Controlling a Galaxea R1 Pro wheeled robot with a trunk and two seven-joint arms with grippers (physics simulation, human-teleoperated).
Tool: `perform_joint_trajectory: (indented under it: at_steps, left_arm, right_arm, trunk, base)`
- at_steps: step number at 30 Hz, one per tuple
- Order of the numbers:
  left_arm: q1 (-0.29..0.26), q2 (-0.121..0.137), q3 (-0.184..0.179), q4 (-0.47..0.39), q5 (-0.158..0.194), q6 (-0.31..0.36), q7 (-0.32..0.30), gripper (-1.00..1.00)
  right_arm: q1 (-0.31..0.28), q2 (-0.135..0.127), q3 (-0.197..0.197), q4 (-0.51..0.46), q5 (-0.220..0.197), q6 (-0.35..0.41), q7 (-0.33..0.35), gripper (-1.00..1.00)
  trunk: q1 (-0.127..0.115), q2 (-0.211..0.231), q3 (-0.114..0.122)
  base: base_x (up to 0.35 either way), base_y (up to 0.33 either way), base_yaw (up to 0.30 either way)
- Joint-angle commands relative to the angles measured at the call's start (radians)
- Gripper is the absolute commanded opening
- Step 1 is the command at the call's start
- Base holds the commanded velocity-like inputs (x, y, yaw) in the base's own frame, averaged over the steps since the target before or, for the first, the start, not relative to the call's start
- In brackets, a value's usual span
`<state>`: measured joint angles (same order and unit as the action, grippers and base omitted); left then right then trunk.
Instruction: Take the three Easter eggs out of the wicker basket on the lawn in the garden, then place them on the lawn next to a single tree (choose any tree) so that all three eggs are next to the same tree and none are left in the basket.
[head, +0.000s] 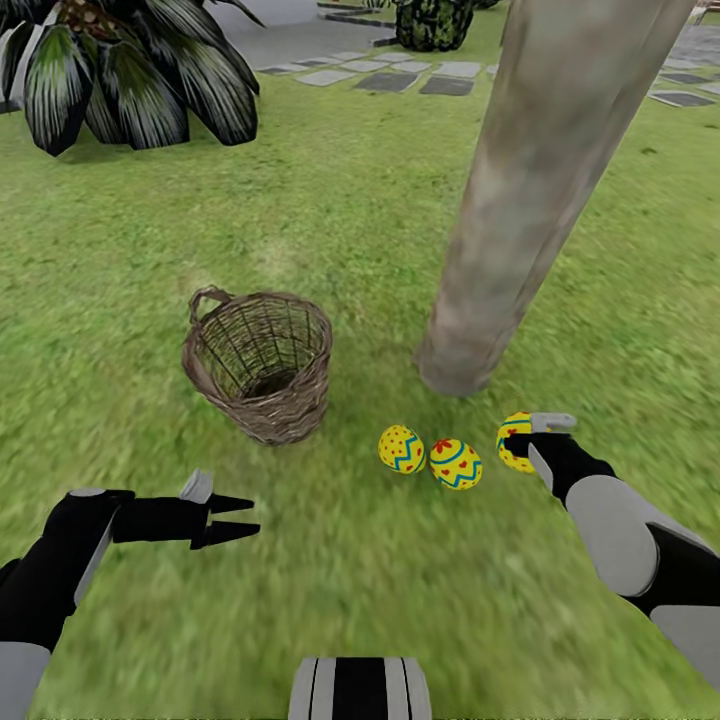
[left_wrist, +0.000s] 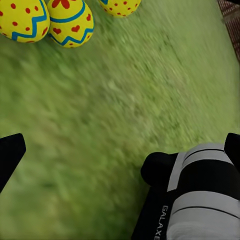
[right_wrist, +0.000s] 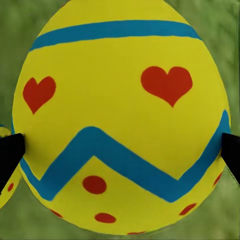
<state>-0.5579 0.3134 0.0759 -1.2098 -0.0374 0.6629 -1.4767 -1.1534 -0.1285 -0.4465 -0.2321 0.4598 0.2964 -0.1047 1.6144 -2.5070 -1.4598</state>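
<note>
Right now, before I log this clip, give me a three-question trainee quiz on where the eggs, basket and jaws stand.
1. True or false: the wicker basket holds an egg.
2. How many Easter eggs lie on the lawn or at it near the tree?
3. Multiple choice: the right gripper is
A. open above the basket
B. closed on the third egg, jaws at its sides
C. resting on the trunk

Key:
1. False; its visible interior is empty.
2. Three: two lying free near the trunk's base, one between the right jaws.
3. B. The left gripper hangs open over the grass, holding nothing.
</note>
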Motion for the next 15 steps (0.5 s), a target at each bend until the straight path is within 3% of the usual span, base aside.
perform_joint_trajectory:
  at_steps: [1, 15]
  left_arm:
    - [0.0, 0.0, 0.001, 0.0, -0.004, 0.011, -0.006, 1.0]
    - [0.0, 0.0, -0.001, 0.0, -0.004, 0.011, -0.006, 1.0]
  right_arm:
    - [0.0, 0.0, -0.003, -0.006, 0.004, -0.012, 0.0, -1.0]
    - [0.0, 0.003, -0.002, -0.011, 0.004, -0.023, 0.007, -1.0]
  trunk:
    - [0.0, -0.001, -0.005]
    - [0.007, -0.004, -0.059]
  base:
    - [0.0, 0.0, 0.0]
    - [0.0, 0.0, 0.0]
